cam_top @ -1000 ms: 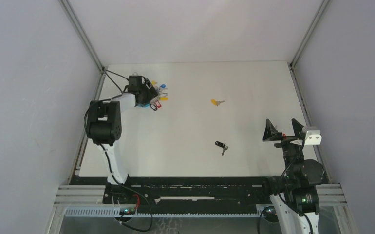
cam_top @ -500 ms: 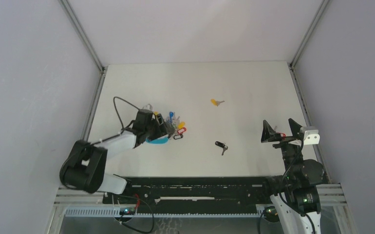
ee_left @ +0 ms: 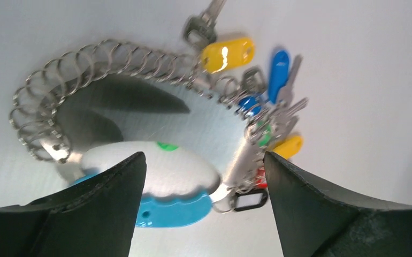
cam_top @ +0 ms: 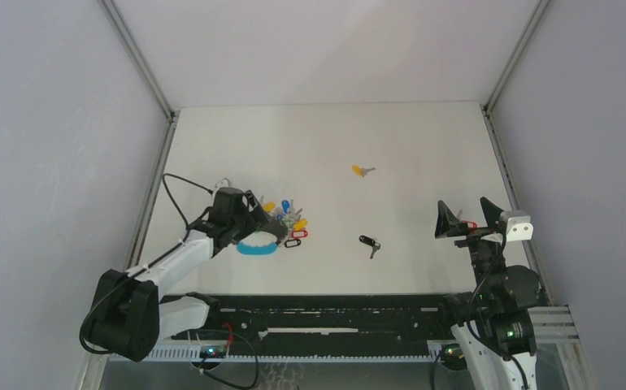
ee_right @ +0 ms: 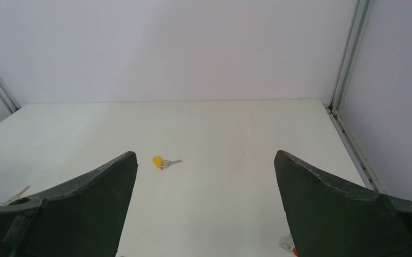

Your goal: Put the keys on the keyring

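Three views, top one first. The keyring [cam_top: 281, 234] lies on the tabletop [cam_top: 334, 130] left of centre, with the left gripper [cam_top: 271, 226] low over it. Above centre is the yellow-tagged key [cam_top: 362, 171], right of centre the black-tagged key [cam_top: 368, 242], both well apart from the bunch. At the right edge the right gripper [cam_top: 466, 213] hangs with fingers spread wide and empty. A red speck under it is likely the red-tagged key [cam_top: 470, 225].

Left wrist: fingers are spread, straddling the bunch, pinching nothing I can see. The chain loop [ee_left: 113, 51] arcs across the upper left, the blue band [ee_left: 172, 211] sits at the bottom, and the tags [ee_left: 228, 53] fan out to the right.

Right wrist: fingers are wide apart with nothing between them. The yellow-tagged key [ee_right: 161, 161] is mid-frame. A silver blade tip shows at lower left and a red-and-silver sliver at the bottom edge.

Risks:
- Closing here likely snags chain links or a tag rather than the band, so the bunch drags or swings.
- The keys lie flat, so a pinch can skate them away.
- The red one sits near the tabletop's right edge, directly below the gripper, and a blind descent could knock it off.

Counts: 1 keyring, 3 loose keys (red only partly seen), 2 grippers. At least seven tags are visible on the bunch, and more may be hidden.
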Controlling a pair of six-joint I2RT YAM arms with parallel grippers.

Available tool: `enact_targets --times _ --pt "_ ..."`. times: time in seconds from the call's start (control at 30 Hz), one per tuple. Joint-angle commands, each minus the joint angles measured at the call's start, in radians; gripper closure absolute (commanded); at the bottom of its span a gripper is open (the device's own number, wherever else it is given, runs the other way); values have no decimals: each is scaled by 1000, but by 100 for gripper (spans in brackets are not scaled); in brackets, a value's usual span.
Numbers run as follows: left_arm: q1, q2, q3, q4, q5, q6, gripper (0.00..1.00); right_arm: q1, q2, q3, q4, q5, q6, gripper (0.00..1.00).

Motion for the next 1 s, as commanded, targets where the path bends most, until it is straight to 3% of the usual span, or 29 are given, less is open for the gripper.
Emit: enact_targets --times 0.0,0.23,0.37,0.57,0.73,0.83,0.97 --pt "2 68 121 23 -23 -152 14 6 -94 14 9 3 -1 0" --pt "3 287 200 -52 -50 -250 13 8 -94 15 2 11 -1 0" --pt "-3 365 217 -29 -21 -223 14 10 -94 15 1 18 -2 0" --pt "-34 534 390 -79 -52 37 16 12 -94 14 7 20 -2 0" --pt "-146 665 582 -103 45 295 18 13 -92 12 6 25 -4 0" --pt "-238 660 623 -102 59 412 17 13 -93 13 4 25 -4 0" --pt "-248 562 606 -130 -22 377 16 15 -92 12 3 23 -4 0"
